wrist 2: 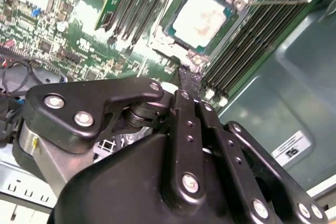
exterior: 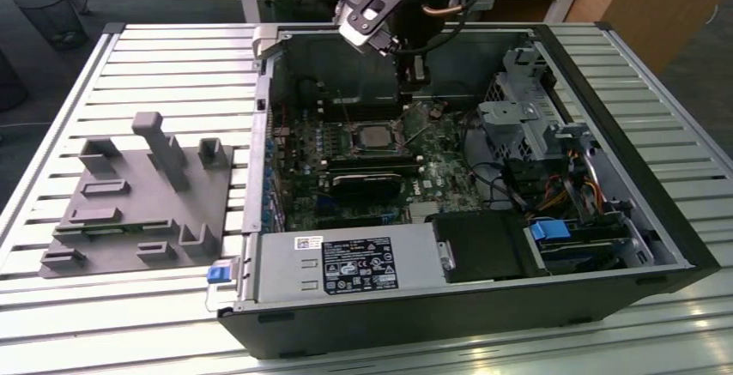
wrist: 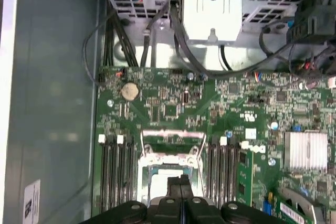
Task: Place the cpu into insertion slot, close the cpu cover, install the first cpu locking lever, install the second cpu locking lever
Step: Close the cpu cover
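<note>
Hand (wrist 2: 186,75) shut: fingertips pressed together in both wrist views, nothing clamped between. Reads as deliberate, one narrow tip for nudging thin metal rather than a grasp. Hanging low inside the open case (exterior: 458,315), tip just beside the insertion slot (wrist 2: 177,9) on the side toward the case's far wall. Contact with the metal there: can't tell.

cpu (wrist 2: 202,17) seated flat in that slot, silver top up, about mid-width of the green board (wrist: 173,103) and toward its far edge. Memory slots (wrist 2: 262,35) flanking on both sides, so little room to come in from the side; top-down approach makes sense.

cpu cover (wrist 2: 169,45): silvery frame around the chip, looks down over it. Latched or not, can't tell. Thin lever (wrist 2: 278,1) sticking out across the memory slots, so probably not locked down, judgement only.

Case lying on its side on the slatted tabletop (exterior: 172,57), side panel off, board facing up: straight reach from above to the slot. Parked toward the tabletop's edge on the exterior view's right. Grey fixture (exterior: 137,195) well apart, near the edge on the exterior view's left, nowhere near the hand.

Going by all that: placing step done, work sitting at the cover and lever stage.
</note>
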`<state>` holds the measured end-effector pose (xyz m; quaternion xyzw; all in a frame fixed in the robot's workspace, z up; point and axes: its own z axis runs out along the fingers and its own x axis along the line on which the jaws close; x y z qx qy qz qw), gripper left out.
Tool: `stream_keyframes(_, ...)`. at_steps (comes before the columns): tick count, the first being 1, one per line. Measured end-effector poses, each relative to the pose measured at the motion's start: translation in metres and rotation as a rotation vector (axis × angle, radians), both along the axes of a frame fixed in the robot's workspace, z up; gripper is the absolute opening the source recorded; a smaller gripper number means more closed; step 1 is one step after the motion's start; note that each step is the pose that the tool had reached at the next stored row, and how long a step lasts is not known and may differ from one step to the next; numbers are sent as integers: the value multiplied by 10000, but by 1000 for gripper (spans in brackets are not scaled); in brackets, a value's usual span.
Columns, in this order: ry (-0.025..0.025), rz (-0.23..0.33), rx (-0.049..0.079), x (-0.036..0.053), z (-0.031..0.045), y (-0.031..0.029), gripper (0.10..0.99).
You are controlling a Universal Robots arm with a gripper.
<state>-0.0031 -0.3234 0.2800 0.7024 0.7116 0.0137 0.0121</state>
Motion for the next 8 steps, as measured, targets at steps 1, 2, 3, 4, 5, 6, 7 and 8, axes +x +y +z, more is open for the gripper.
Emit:
stream_keyframes(1,2,1,32,20,-1,0,106)
stream_keyframes(2,2,2,106,34,-3,0,106)
stream_keyframes(3,1,2,197,43,-6,0,106)
stream_keyframes(4,0,2,227,48,-12,1,106)
stream_keyframes(5,0,1,230,56,-16,1,106)
stream_keyframes(6,1,2,229,69,-18,1,106)
stream_keyframes(7,1,9,229,88,-22,0,106)
stream_keyframes(8,1,25,229,104,-28,0,106)
